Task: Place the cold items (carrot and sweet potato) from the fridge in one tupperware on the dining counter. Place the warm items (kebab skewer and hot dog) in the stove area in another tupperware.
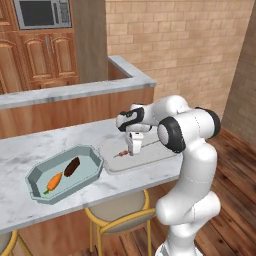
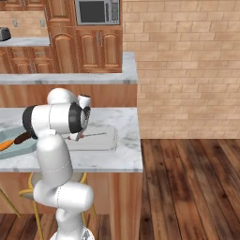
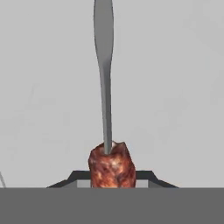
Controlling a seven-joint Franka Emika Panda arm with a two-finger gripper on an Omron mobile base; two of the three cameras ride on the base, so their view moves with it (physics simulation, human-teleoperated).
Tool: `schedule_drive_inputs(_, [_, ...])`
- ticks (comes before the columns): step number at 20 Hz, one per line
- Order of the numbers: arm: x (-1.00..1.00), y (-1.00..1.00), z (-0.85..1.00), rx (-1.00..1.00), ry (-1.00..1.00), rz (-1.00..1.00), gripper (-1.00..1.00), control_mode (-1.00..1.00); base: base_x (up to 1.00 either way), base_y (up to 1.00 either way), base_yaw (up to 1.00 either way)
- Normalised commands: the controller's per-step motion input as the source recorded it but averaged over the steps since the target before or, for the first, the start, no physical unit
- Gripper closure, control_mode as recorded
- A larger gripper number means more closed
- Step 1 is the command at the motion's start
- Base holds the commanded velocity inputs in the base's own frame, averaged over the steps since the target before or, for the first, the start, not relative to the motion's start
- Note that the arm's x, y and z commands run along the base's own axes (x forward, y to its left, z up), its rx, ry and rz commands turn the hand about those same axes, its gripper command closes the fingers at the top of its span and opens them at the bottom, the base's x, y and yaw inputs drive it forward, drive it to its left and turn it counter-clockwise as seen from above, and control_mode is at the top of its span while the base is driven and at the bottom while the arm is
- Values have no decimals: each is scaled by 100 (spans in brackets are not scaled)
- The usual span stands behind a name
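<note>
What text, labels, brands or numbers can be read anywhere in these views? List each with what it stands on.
None can be read.
Microwave: no legible brand or numbers on its front.
Tupperware, kebab skewer, marble counter: no writing on them.
Toaster: too small to tell.

No text, label, brand, number or sign is showing legibly anywhere. The microwave panel is appearing as a blur, too small to read, and the counter is carrying no markings.
</note>
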Motion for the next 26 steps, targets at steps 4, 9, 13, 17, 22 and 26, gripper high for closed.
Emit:
schedule_drive_inputs(4, [6,0,-31,0,-2,0,100,-100,0,0,0])
schedule_drive_inputs(9, [-24,-4,-13,0,-19,0,-100,-100,0,0,0])
schedule_drive_inputs(13, [-14,-10,0,0,-20,0,-100,-100,0,0,0])
schedule_drive_inputs(17, [-4,-11,10,3,-22,0,-100,-100,0,0,0])
schedule_drive_inputs(22, [-21,0,88,9,-21,0,-100,-100,0,0,0])
schedule_drive_inputs(26, [-61,0,100,14,-13,-3,-100,-100,0,0,0])
